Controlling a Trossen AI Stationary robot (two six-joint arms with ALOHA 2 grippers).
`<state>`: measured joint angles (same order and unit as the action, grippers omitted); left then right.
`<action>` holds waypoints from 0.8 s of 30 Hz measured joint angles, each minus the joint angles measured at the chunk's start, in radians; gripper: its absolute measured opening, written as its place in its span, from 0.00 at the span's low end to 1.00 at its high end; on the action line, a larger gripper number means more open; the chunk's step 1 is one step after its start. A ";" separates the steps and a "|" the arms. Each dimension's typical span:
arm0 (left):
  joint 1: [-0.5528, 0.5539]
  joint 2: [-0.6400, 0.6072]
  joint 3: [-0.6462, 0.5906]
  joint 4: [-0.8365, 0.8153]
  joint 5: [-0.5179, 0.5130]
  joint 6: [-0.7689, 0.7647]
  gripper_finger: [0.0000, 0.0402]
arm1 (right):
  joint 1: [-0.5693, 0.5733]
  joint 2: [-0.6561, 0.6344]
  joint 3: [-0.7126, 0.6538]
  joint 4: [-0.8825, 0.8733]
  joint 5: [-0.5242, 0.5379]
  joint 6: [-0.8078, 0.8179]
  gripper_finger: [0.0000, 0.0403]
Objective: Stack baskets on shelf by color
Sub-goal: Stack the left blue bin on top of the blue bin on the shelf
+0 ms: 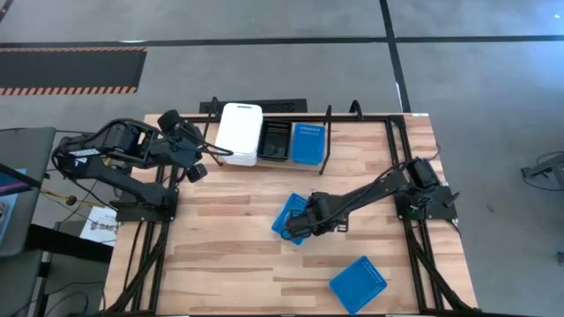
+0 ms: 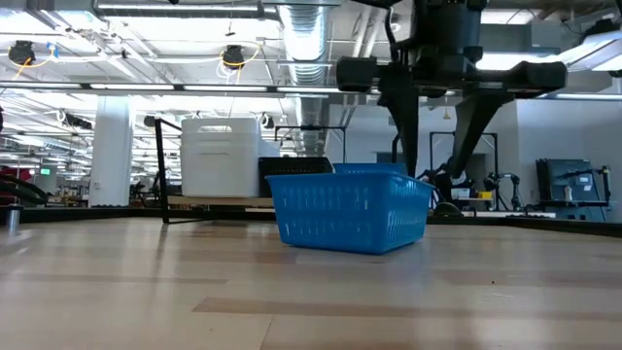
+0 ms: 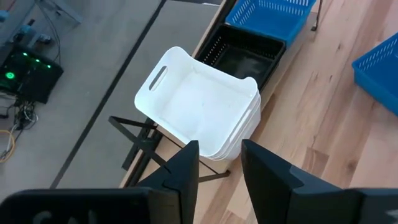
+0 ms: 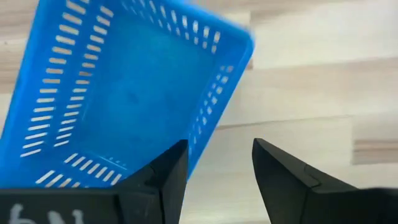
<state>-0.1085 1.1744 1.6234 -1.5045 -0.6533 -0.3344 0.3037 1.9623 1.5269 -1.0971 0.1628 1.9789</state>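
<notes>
The right gripper (image 4: pixel 214 177), jaws spread, hovers over the rim of a blue basket (image 1: pixel 289 217) at mid-table, apparently not yet gripped, so closing comes next, while the left gripper (image 3: pixel 219 163), jaws parted, waits by the white stack (image 1: pixel 240 133) on the shelf (image 1: pixel 328 141).

It looks like an industrial lab or workshop hall: exposed silver ventilation ducts (image 2: pixel 309 44) overhead, white structural columns (image 2: pixel 112 146), grey concrete floor (image 1: pixel 264 70) with orange-black hazard-striped floor marking (image 1: pixel 70 88).
</notes>
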 joint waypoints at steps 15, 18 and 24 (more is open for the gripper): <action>0.000 0.000 0.001 0.000 -0.002 0.004 0.27 | -0.019 0.096 -0.001 0.059 0.021 0.024 0.46; 0.000 -0.001 0.001 0.000 -0.002 0.004 0.27 | -0.028 0.097 0.000 0.072 0.005 -0.030 0.43; 0.000 0.000 0.001 0.000 0.000 0.003 0.27 | -0.057 0.118 0.000 0.119 -0.062 -0.156 0.20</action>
<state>-0.1087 1.1740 1.6245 -1.5047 -0.6537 -0.3314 0.2469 2.0804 1.5269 -0.9781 0.1012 1.8229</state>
